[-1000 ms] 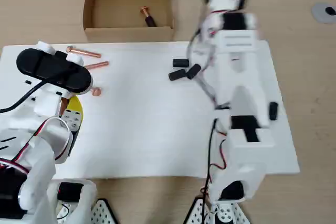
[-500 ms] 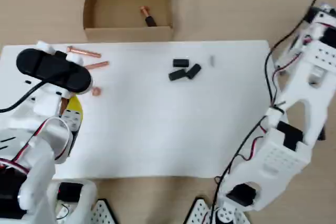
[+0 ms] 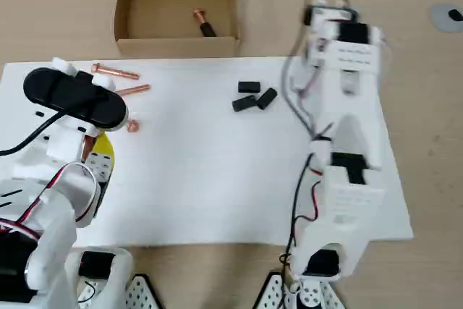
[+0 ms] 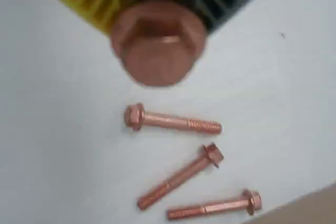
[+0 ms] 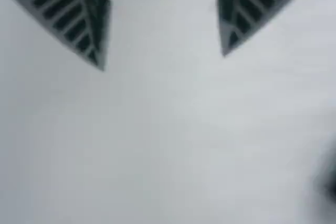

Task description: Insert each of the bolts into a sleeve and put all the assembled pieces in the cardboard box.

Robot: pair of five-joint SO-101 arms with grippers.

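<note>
My left gripper is shut on a copper bolt, whose head pokes out between the yellow and black fingers. It hangs over the white board's left end, beside the yellow finger. Three loose bolts lie on the board just beyond it; two of them lie near the cardboard box. The box holds one bolt in a black sleeve. Three black sleeves lie mid-board. My right gripper is open and empty above bare board, to the right of the sleeves.
The white board covers most of the wooden table. The right arm stretches along the board's right side. The left arm's black camera housing overhangs the board's left end. A small grey disc lies at the table's far right.
The right arm swung off the board to the far right, then back over the board's right part. The left arm and its bolt stayed still.
</note>
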